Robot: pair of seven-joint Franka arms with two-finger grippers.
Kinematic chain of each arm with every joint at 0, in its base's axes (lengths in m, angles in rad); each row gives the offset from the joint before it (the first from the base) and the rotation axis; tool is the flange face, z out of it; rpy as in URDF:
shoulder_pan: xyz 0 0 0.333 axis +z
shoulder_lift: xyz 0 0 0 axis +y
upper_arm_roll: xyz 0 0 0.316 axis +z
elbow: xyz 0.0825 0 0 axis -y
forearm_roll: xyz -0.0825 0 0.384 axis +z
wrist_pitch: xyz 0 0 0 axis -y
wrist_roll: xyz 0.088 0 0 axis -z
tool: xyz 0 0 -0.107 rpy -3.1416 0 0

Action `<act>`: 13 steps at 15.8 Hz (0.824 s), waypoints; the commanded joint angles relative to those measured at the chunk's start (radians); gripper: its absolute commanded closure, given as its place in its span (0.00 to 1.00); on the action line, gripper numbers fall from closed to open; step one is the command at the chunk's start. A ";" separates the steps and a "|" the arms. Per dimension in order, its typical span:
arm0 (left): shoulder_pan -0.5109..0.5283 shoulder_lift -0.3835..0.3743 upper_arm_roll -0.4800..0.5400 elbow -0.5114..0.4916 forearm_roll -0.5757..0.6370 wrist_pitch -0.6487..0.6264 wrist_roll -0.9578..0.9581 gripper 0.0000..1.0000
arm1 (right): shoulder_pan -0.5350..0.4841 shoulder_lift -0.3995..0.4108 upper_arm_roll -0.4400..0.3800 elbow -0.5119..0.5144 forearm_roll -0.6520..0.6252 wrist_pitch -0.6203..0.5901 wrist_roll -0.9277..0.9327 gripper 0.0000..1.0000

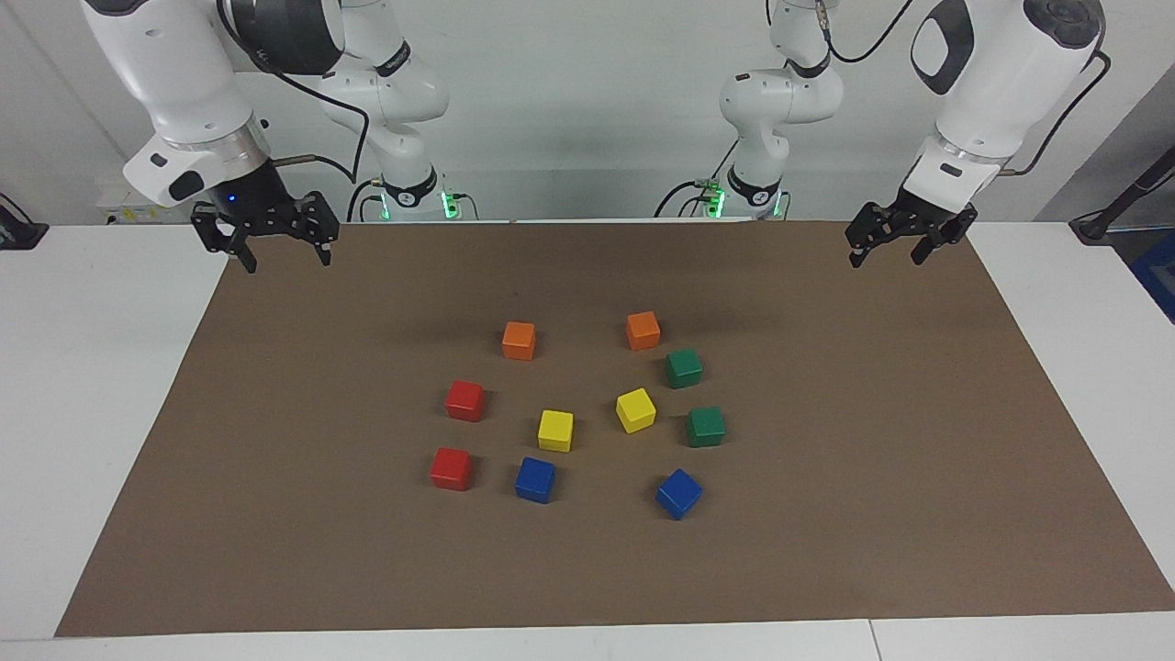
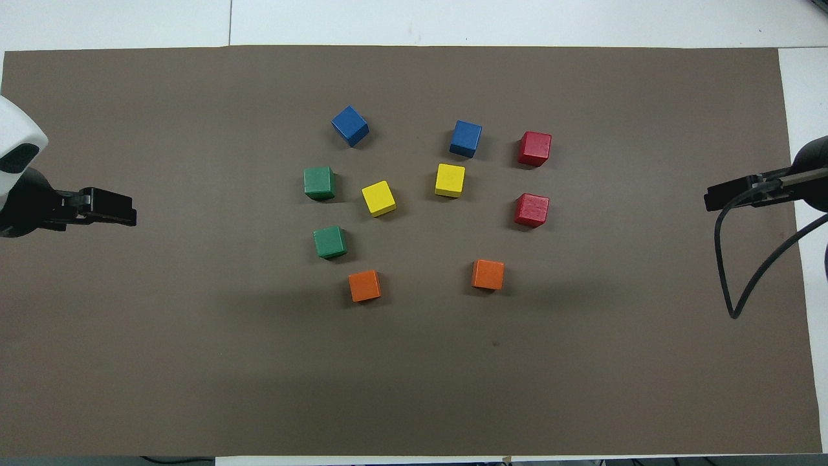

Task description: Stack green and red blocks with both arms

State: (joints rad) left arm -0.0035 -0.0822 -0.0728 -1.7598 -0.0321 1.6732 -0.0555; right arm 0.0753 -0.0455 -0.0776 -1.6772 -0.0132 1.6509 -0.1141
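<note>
Two green blocks [image 1: 684,368] [image 1: 706,427] lie apart on the brown mat, toward the left arm's end; from overhead the green blocks [image 2: 330,242] [image 2: 319,182] show the same way. Two red blocks [image 1: 464,400] [image 1: 451,468] lie apart toward the right arm's end, and overhead the red blocks [image 2: 532,210] [image 2: 534,148] match. My left gripper [image 1: 886,260] [image 2: 110,207] hangs open over the mat's edge at its own end, holding nothing. My right gripper [image 1: 286,260] [image 2: 731,194] hangs open over the mat's edge at its end, also holding nothing. Both arms wait.
Between the green and red blocks lie two yellow cubes [image 1: 555,431] [image 1: 635,409]. Two orange cubes [image 1: 519,340] [image 1: 643,330] lie nearest the robots, two blue cubes [image 1: 535,479] [image 1: 678,493] farthest. The brown mat [image 1: 275,514] covers most of the white table [image 1: 83,386].
</note>
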 commanded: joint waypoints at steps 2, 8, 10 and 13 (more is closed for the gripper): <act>0.005 -0.030 0.001 -0.035 -0.019 0.019 0.011 0.00 | -0.014 -0.007 0.007 0.004 0.013 -0.014 0.008 0.00; 0.004 -0.033 0.001 -0.029 -0.017 0.013 -0.015 0.00 | -0.014 -0.008 0.007 0.004 0.013 -0.016 0.010 0.00; -0.024 -0.019 -0.008 -0.044 -0.019 0.071 -0.142 0.00 | -0.014 -0.011 0.007 0.004 0.013 -0.017 0.010 0.00; -0.157 0.048 -0.008 -0.081 -0.019 0.195 -0.378 0.00 | -0.014 -0.014 0.005 0.002 0.013 -0.025 0.011 0.00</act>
State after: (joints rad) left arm -0.0780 -0.0744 -0.0845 -1.7972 -0.0399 1.7803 -0.2838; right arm 0.0749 -0.0461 -0.0783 -1.6750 -0.0132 1.6465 -0.1139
